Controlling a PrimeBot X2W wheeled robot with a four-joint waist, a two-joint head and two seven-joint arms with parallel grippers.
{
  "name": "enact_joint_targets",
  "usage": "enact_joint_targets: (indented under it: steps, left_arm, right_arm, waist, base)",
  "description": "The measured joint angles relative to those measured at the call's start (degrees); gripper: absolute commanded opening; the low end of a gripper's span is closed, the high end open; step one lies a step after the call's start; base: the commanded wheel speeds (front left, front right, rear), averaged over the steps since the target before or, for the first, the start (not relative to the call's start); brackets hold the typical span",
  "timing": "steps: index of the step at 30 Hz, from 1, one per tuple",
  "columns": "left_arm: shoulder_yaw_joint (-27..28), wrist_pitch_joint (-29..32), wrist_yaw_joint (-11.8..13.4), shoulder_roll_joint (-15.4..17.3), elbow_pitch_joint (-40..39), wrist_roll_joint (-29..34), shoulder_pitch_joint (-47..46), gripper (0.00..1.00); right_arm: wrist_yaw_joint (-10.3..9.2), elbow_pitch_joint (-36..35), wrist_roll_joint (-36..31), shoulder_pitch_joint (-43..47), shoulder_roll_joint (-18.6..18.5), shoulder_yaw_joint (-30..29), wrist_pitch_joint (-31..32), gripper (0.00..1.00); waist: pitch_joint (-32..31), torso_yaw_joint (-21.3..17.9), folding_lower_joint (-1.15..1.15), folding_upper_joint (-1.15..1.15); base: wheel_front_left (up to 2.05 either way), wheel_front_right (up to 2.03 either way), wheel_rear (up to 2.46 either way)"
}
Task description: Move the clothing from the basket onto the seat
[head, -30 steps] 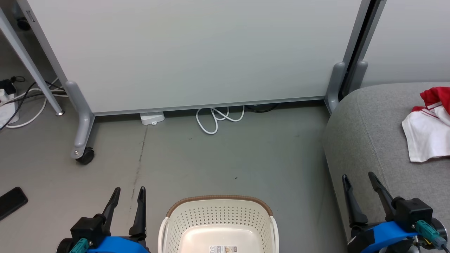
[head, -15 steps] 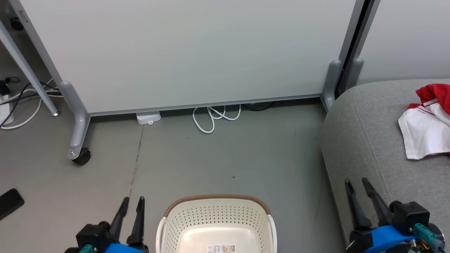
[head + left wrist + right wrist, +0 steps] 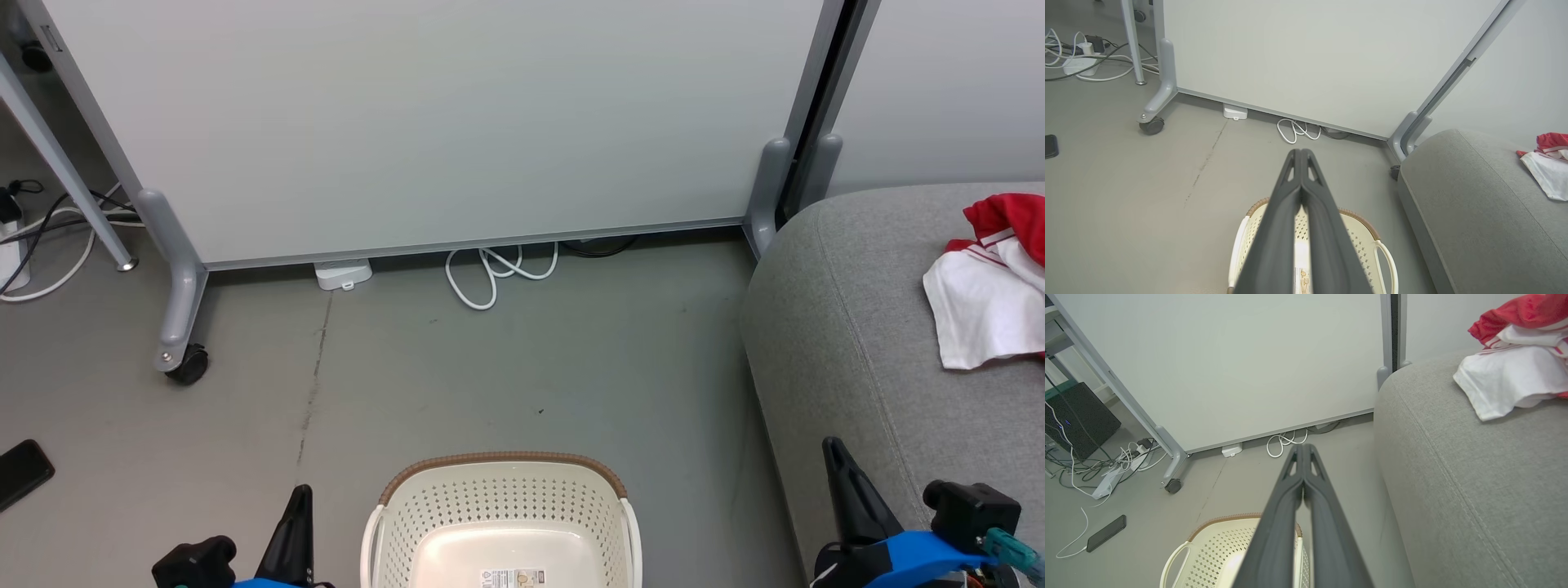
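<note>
Closure of my left gripper (image 3: 1300, 152) and right gripper (image 3: 1303, 447), both parted a second ago, now empty; basket (image 3: 502, 461) bare, clothing (image 3: 984, 310) on seat (image 3: 841, 343): task apparently complete.

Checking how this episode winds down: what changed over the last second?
Both hands closed: the left hand and the right hand went from spread fingers to fingers pressed together, gripping nothing, and drew back toward the head view's bottom edge. The basket and the clothing on the seat stayed put.
</note>
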Motion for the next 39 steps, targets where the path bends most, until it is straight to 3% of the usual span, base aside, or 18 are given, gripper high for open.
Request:
enact_joint_targets:
  steps: [6, 8, 19, 39]
  left_arm:
    - [1.20, 1.51, 0.00, -0.31, -0.91, -5.47, -0.35, 0.00]
    - [2.08, 2.76, 0.00, -0.55, -1.63, -9.73, -0.90, 0.00]
    - [4.20, 5.33, 0.00, -1.20, -3.18, -19.04, -1.85, 0.00]
    - [7.28, 9.23, 0.00, -2.00, -5.44, -32.12, -3.29, 0.00]
  right_arm:
    - [0.00, -0.01, 6.38, -0.23, -0.01, -0.24, 0.99, 0.00]
    - [0.00, -0.01, 11.43, -0.49, -0.01, -0.45, 1.76, 0.00]
    - [-0.01, -0.01, 22.35, -1.37, -0.01, -0.96, 3.48, 0.00]
    - [-0.01, 0.02, 37.77, -2.83, -0.03, -1.67, 6.00, 0.00]
  waist:
    - [0.02, -0.13, 0.00, 0.00]
    - [0.03, -0.24, 0.00, 0.00]
    - [0.07, -0.50, 0.01, 0.00]
    - [0.13, -0.94, 0.01, 0.00]
  base:
    - [0.00, 0.00, 0.00]
    - [0.00, 0.00, 0.00]
    - [0.00, 0.00, 0.00]
    - [0.00, 0.00, 0.00]
